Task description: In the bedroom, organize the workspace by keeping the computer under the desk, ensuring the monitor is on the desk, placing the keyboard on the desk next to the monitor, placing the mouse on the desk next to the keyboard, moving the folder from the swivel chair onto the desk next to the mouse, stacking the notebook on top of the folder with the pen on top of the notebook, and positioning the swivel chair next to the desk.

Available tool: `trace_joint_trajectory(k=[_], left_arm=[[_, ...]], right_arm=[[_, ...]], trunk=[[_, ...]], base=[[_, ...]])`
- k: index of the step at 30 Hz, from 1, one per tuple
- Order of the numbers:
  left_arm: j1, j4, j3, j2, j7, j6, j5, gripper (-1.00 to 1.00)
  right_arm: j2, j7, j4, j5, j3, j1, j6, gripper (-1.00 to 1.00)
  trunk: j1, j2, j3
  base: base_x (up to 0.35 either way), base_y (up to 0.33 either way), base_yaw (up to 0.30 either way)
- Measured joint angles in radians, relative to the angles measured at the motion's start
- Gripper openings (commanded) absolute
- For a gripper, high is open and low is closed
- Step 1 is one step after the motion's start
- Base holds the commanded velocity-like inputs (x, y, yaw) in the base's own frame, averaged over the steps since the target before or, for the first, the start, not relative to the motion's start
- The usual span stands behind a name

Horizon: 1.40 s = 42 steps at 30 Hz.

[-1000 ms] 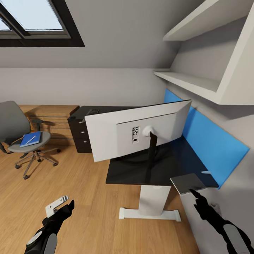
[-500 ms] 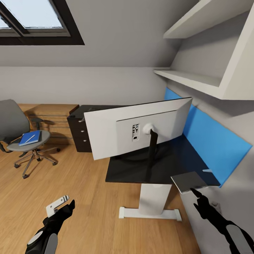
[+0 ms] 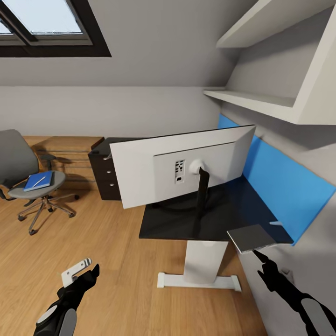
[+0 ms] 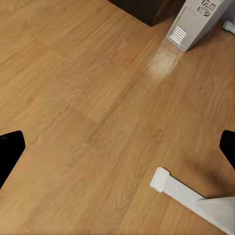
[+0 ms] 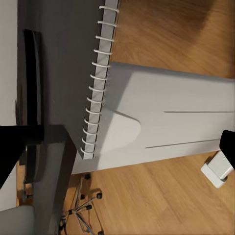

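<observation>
nearest the camera in the head view, the left gripper (image 3: 83,273) hangs low over the wooden floor (image 3: 93,242), its black fingers spread apart and holding nothing; a small white piece sits beside its tip. the right gripper (image 3: 261,261) points up at the near right corner of the desk (image 3: 177,224), just under a spiral-bound grey notebook (image 3: 252,238) that lies on that corner with its edge over the desk rim. whether the fingers touch the notebook cannot be told. in the right wrist view the two black fingertips (image 5: 10,147) stand wide apart at the picture's sides, and the notebook (image 5: 58,73) with its white spiral binding shows between them.

on the black desk top stands the monitor (image 3: 182,170), its light grey back turned to the camera, on a black stand. the desk's white leg (image 3: 200,266) rests on the floor. a bright blue panel (image 3: 280,186) runs along the wall behind the desk, with white shelves (image 3: 261,105) above it.

in the left wrist view, the light grey computer (image 4: 196,22) stands on the floor by the desk.

farther off at the left, the swivel chair (image 3: 21,168) stands well apart from the desk, carrying the blue folder (image 3: 38,181) on its seat, with the white pen (image 3: 39,181) lying on the folder. behind it is a light wooden dresser (image 3: 70,149), beside the desk's dark drawers (image 3: 105,179). a skylight (image 3: 42,28) is overhead.
</observation>
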Motion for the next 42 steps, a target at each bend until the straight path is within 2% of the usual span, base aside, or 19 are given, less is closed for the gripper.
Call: trace_joint_trajectory(k=[5, 18, 42], left_arm=[[0.000, 0.000, -0.023, 0.000, 0.000, 0.000, -0.001, 1.00], [0.000, 0.000, -0.036, 0.001, -0.007, 0.000, -0.001, 1.00], [0.000, 0.002, -0.037, 0.004, -0.011, 0.005, -0.001, 1.00]], right_arm=[[-0.001, 0.000, 0.000, 0.000, 0.001, 0.000, 0.000, 1.00], [-0.001, 0.000, 0.001, 0.001, 0.001, 0.000, 0.000, 1.00], [0.000, 0.000, 0.001, 0.006, 0.003, 0.000, -0.003, 1.00]], trunk=[[0.019, -0.035, -0.016], [0.019, -0.035, -0.016], [0.019, -0.035, -0.016]], base=[[0.000, 0.000, 0.000], [0.003, 0.000, 0.000], [0.101, 0.000, 0.000]])
